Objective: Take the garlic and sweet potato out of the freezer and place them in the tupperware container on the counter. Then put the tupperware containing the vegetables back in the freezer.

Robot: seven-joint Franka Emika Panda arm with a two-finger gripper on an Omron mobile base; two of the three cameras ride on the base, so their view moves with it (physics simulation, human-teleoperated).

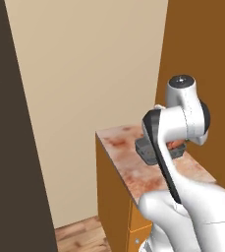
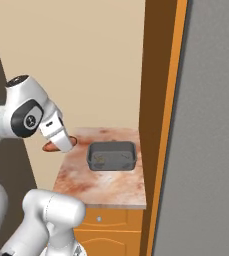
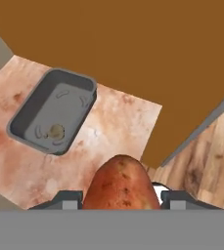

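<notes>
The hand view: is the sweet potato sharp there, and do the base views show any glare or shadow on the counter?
Hand view: the sweet potato in the claw is sharp but cut off by the bottom edge. Right base view: the counter is evenly lit, without glare or hard shadow. Left base view: the arm hides part of the tupperware container.

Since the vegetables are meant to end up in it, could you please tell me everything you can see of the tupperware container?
The tupperware container is a shallow dark grey rectangular tub with a flared rim and rounded corners; it looks like plastic. It sits upright and uncovered on the pinkish marbled counter, near the orange wooden panel. Inside lie a small pale brownish lump and a few faint marks. The gripper, holding the sweet potato, is apart from it and does not touch it.
</notes>
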